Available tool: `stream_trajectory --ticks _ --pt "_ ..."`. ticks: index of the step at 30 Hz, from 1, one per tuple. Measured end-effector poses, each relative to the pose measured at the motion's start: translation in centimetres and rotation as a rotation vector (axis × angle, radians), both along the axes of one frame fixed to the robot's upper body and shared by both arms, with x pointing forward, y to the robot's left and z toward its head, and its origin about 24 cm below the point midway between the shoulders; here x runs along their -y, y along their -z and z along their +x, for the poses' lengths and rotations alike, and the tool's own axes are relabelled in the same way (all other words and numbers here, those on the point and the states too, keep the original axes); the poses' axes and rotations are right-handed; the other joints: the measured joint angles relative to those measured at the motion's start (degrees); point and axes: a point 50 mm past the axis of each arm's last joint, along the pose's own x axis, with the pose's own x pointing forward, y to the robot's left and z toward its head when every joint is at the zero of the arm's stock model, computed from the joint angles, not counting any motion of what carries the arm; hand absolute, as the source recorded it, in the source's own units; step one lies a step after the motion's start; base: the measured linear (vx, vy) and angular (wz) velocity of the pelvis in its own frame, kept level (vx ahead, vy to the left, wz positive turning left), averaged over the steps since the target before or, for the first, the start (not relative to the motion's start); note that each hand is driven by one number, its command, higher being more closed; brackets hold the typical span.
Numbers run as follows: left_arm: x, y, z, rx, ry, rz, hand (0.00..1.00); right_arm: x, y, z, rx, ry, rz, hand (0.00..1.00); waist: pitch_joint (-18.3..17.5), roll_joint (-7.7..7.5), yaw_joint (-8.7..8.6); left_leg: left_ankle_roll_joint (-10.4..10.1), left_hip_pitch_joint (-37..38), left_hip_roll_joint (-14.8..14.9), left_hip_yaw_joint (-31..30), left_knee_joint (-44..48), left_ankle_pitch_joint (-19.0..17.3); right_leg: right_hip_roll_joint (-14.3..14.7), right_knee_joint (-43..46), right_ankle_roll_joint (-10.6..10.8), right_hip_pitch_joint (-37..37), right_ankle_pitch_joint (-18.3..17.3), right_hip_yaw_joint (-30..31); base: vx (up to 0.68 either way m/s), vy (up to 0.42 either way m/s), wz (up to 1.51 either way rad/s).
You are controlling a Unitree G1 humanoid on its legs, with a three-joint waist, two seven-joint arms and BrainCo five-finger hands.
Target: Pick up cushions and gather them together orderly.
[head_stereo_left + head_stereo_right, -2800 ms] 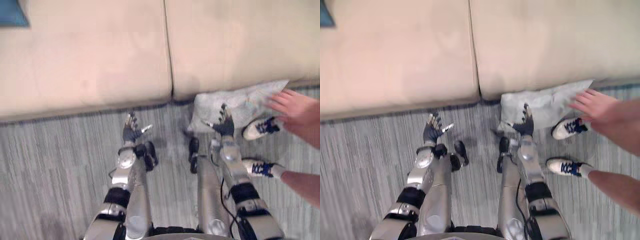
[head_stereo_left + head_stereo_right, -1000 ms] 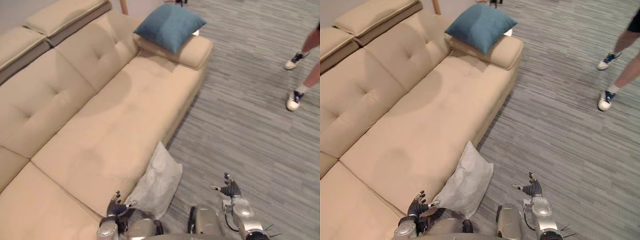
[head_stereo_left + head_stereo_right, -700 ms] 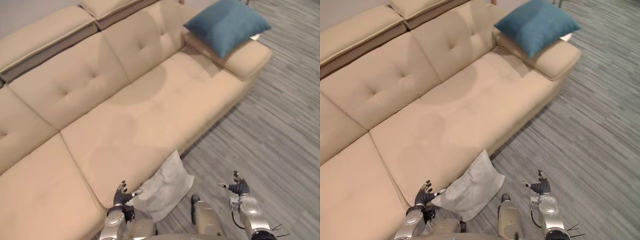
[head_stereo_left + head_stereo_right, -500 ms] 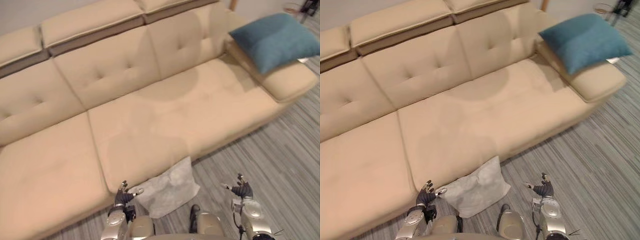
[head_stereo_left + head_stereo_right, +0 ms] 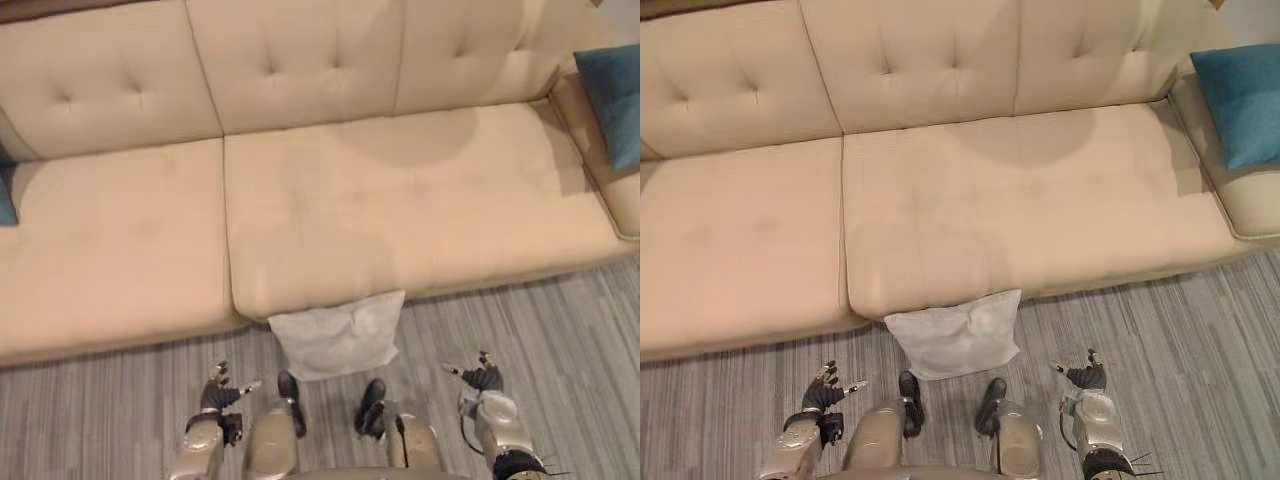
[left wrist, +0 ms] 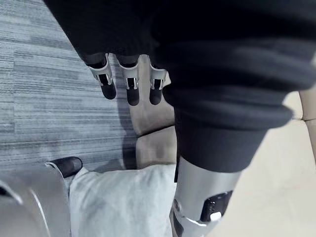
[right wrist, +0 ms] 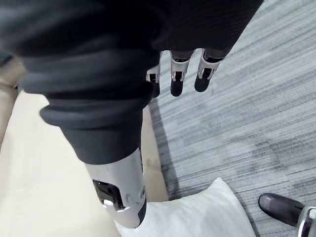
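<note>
The pale grey cushion [image 5: 338, 335] lies at lower centre on the striped floor [image 5: 110, 400] against the beige sofa's [image 5: 400, 200] front edge, 1 blue cushion [image 5: 612, 90] on its arm at upper right, my left hand [image 5: 215, 393] and right hand [image 5: 485, 378] released, empty, flanking it over bare floor.

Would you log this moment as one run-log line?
left hand: open, empty | right hand: open, empty | grey cushion: floor, against sofa front | blue cushion: sofa's right end
</note>
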Motion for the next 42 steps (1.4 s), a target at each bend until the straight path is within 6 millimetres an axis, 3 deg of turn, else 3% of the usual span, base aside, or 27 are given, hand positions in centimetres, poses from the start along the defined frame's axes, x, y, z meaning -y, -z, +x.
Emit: stream_trajectory --ticks 1,2,3,4,8,10,11,12,14,15,16,20,24,25,29,34,37,42 --pt "-0.4 -0.3 0.4 0.010 0.003 0.013 0.00 0.2 -0.1 -0.1 0.003 0.004 -0.004 0.00 0.7 0.12 -0.03 -0.1 -1.4 0.2 -0.9 2.1 -1.7 0.2 2.3 0.6 -1.2 -1.0 3.9 -0.32 0.021 0.62" --pt "-0.8 -1.1 1.7 0.050 0.011 0.033 0.00 0.5 0.0 -0.4 -0.004 0.015 -0.013 0.00 1.3 -0.35 -0.10 0.2 -4.4 -0.7 -1.7 5.7 -2.8 0.1 4.0 2.0 -2.9 -4.4 9.2 -0.22 -0.022 0.69" --pt "-0.9 -1.5 2.4 0.073 0.014 0.038 0.00 0.5 0.0 -0.5 -0.008 0.021 -0.016 0.00 1.5 -1.11 -0.09 0.2 -5.4 -0.7 -1.3 6.7 -2.9 -0.2 3.9 2.9 -3.2 -5.9 9.8 -0.24 -0.044 0.76" --pt "-0.9 -2.3 3.6 0.118 0.008 0.046 0.00 0.7 -0.1 -0.5 -0.009 0.034 -0.023 0.00 2.9 -0.70 0.24 0.3 -8.2 -0.4 -1.4 9.0 -2.9 -0.4 3.8 4.2 -4.3 -8.2 9.8 -0.24 -0.027 0.42" --pt "-0.2 -4.3 7.1 0.220 0.028 0.043 0.00 0.3 -2.2 3.4 0.090 0.014 -0.029 0.00 6.1 0.80 0.09 0.3 -19.3 0.9 -0.9 11.8 -2.9 -0.2 8.2 4.1 -15.4 -8.3 9.9 -0.23 -0.017 0.27" --pt "0.2 -6.2 9.5 0.296 0.043 0.046 0.00 -0.3 -4.1 6.0 0.170 -0.020 -0.042 0.00 8.0 0.95 0.72 1.1 -24.2 4.2 0.4 17.5 -3.4 0.0 11.8 3.7 -21.8 -8.0 9.5 -0.17 0.017 0.02" --pt "0.7 -7.7 11.3 0.356 0.049 0.050 0.00 -0.7 -5.8 7.9 0.238 -0.049 -0.060 0.00 9.3 0.52 0.17 1.8 -28.5 4.3 0.0 20.3 -3.4 -0.3 15.3 3.2 -25.9 -8.3 9.8 -0.10 -0.022 -0.02" --pt "1.0 -8.3 12.1 0.379 0.055 0.047 0.00 -0.8 -6.4 8.6 0.260 -0.058 -0.071 0.00 9.7 0.58 0.18 1.7 -30.1 4.3 -0.1 21.1 -3.2 -0.5 16.3 3.0 -27.5 -8.3 9.9 -0.10 -0.032 0.17" --pt "2.7 -12.9 16.2 0.546 0.094 0.036 0.00 -1.7 -10.9 12.6 0.411 -0.103 -0.109 0.00 12.0 0.56 0.14 2.4 -39.0 4.6 -0.8 24.9 -3.0 -1.0 21.2 2.7 -36.6 -8.6 10.2 -0.09 -0.003 0.03" --pt "3.0 -14.0 16.9 0.579 0.102 0.037 0.00 -2.0 -11.9 13.4 0.444 -0.117 -0.116 0.00 12.8 0.57 0.13 2.5 -40.4 4.6 -0.8 25.4 -2.9 -1.1 22.0 2.7 -38.2 -8.6 10.3 -0.08 -0.010 0.00" --pt "3.9 -16.2 18.3 0.653 0.118 0.036 0.00 -2.9 -14.6 15.2 0.531 -0.149 -0.128 0.00 13.6 0.70 0.12 2.8 -44.0 4.8 -0.9 26.5 -2.7 -1.2 23.7 2.6 -42.1 -8.7 10.5 -0.07 -0.022 -0.02" --pt "6.9 -21.4 20.9 0.816 0.169 -0.006 0.00 -6.2 -21.5 18.8 0.746 -0.226 -0.144 0.00 14.0 0.86 0.23 4.1 -53.2 5.8 -1.4 30.9 -1.8 -1.8 29.3 2.1 -51.9 -9.1 10.9 -0.03 -0.043 -0.01" --pt "9.2 -25.7 22.3 0.935 0.216 -0.016 0.00 -8.3 -25.9 20.3 0.864 -0.234 -0.133 0.00 14.0 0.91 0.13 4.1 -58.6 6.1 -2.0 33.6 -1.9 -2.0 33.2 1.9 -57.7 -10.4 11.3 -0.02 -0.056 0.05" --pt "9.6 -27.0 22.6 0.967 0.220 -0.033 1.00 -8.9 -26.7 20.6 0.888 -0.238 -0.122 1.00 14.0 0.94 -0.08 4.2 -60.5 6.5 -2.1 34.6 -1.9 -2.0 34.3 1.8 -59.6 -10.7 11.2 -0.06 -0.049 -0.03" --pt "11.0 -30.8 23.3 1.065 0.206 -0.072 1.00 -10.3 -29.9 21.1 0.975 -0.219 -0.125 1.00 14.0 0.98 -0.27 3.8 -66.0 7.2 -2.7 36.7 -2.2 -1.8 37.0 1.6 -65.5 -10.8 11.4 -0.06 -0.016 -0.03" --pt "11.3 -32.3 22.9 1.125 0.182 -0.094 1.00 -11.0 -31.5 20.6 1.048 -0.201 -0.126 1.00 14.0 0.98 -0.71 3.9 -68.4 8.0 -3.1 38.5 -2.2 -1.1 38.6 1.5 -67.8 -10.8 11.5 -0.04 0.010 -0.05" --pt "11.4 -32.4 22.2 1.154 0.191 -0.078 1.00 -11.4 -31.3 19.8 1.080 -0.223 -0.127 1.00 14.0 0.99 -1.44 4.2 -68.1 8.6 -3.4 39.0 -2.0 -0.7 38.8 1.3 -67.3 -10.7 11.3 -0.03 0.015 -0.07" --pt "11.6 -30.5 20.4 1.158 0.221 -0.099 1.00 -12.1 -28.2 18.0 1.057 -0.257 -0.069 1.00 13.9 1.05 -1.66 3.7 -60.0 8.8 -3.5 37.4 -2.0 -0.1 36.9 0.6 -59.0 -11.1 10.8 0.00 0.003 -0.01"
